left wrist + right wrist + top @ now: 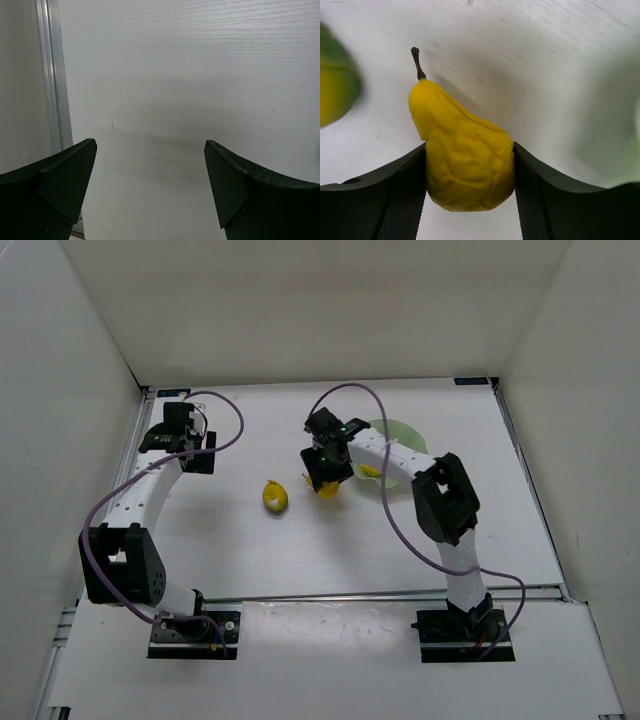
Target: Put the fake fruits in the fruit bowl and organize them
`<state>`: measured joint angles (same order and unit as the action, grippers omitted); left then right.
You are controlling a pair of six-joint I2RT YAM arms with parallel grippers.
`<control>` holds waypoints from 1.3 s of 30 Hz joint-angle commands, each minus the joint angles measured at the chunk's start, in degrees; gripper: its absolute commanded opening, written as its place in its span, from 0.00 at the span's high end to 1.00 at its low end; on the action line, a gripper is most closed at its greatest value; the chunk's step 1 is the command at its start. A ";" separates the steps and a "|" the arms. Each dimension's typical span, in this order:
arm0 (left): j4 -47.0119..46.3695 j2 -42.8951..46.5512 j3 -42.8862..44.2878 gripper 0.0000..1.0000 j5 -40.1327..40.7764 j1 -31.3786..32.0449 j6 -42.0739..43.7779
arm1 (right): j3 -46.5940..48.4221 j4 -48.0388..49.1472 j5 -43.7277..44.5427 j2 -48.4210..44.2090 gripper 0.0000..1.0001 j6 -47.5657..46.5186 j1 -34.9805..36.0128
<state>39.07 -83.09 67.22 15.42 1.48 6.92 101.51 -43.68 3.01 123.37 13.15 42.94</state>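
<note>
My right gripper (322, 480) is shut on the yellow pear-shaped fruit (329, 490), just left of the mint-green fruit bowl (400, 432). In the right wrist view the pear (465, 160) sits between both pads of the gripper (470, 150), its stem pointing away, low over the table. The lemon-like fruit (275, 497) lies on the table to the pear's left and shows blurred at the wrist view's left edge (335, 92). A third yellow fruit (370, 472) lies in the bowl, partly hidden by the right arm. My left gripper (197, 462) is open and empty over bare table (150, 145).
White walls enclose the table on three sides. An aluminium rail (52, 80) runs along the left edge beside my left gripper. The purple cables (235, 420) loop over both arms.
</note>
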 commanded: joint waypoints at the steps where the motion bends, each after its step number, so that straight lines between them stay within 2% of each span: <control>1: 2.14 2.23 1.51 0.00 -1.97 1.77 1.07 | -3.32 6.82 -1.95 -14.01 0.78 8.26 -4.33; 2: 2.15 2.23 1.51 0.00 -1.97 2.39 1.08 | -5.78 8.94 -1.17 -19.69 0.78 10.56 -5.57; 3: 2.76 2.23 1.51 0.00 -1.97 3.17 1.78 | -10.85 10.88 0.32 -22.36 0.78 13.02 -6.98; 5: 3.38 1.71 1.51 0.00 -1.97 5.46 2.49 | -14.92 12.92 6.55 -27.65 0.78 18.92 -11.63; 8: 4.52 1.18 2.03 0.00 -1.97 8.36 3.62 | -17.49 8.90 11.57 -27.14 0.78 21.47 -17.44; 10: 5.14 -0.14 2.65 0.00 -2.50 10.03 4.15 | -14.87 3.55 14.30 -23.29 0.71 21.48 -20.86; 11: 5.84 -0.67 3.44 0.00 -2.50 11.95 4.16 | -12.85 2.65 14.31 -22.05 0.59 20.87 -21.92; 12: 6.80 -1.19 3.97 0.00 -2.50 13.02 4.77 | -11.88 2.03 13.70 -21.08 0.27 20.00 -23.76; 13: 6.81 -2.42 4.58 0.00 -3.11 14.07 4.77 | -11.26 2.02 11.43 -19.59 0.13 19.47 -24.65; 14: 7.77 -3.12 5.89 0.00 -4.07 15.91 4.77 | -10.64 1.32 11.41 -19.57 0.03 19.46 -25.27; 15: 8.30 -3.91 6.60 0.00 -4.78 16.88 4.77 | -10.11 1.32 10.89 -19.57 0.00 19.46 -26.14; 19: 10.59 -7.87 10.64 0.00 -11.45 19.53 3.55 | -9.58 1.93 10.88 -22.64 0.00 17.53 -26.15; 25: 14.01 -16.83 16.70 0.00 -21.29 21.99 1.79 | -14.23 2.46 13.78 -30.29 0.00 15.16 -26.15; 29: 14.63 -24.55 20.40 0.00 -23.42 21.99 0.56 | -18.54 2.46 15.36 -33.98 0.00 14.63 -26.15; 37: 17.35 -31.61 22.43 0.00 -24.46 21.99 0.55 | -24.08 2.46 16.59 -38.73 0.00 14.63 -27.21; 39: 18.14 -32.22 22.43 0.16 -26.40 21.99 1.69 | -24.08 2.46 16.59 -38.73 0.00 14.63 -27.73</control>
<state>55.07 -116.42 87.74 -6.87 23.29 7.49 77.30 -41.52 17.91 87.02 28.49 15.88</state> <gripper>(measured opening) 0.881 0.996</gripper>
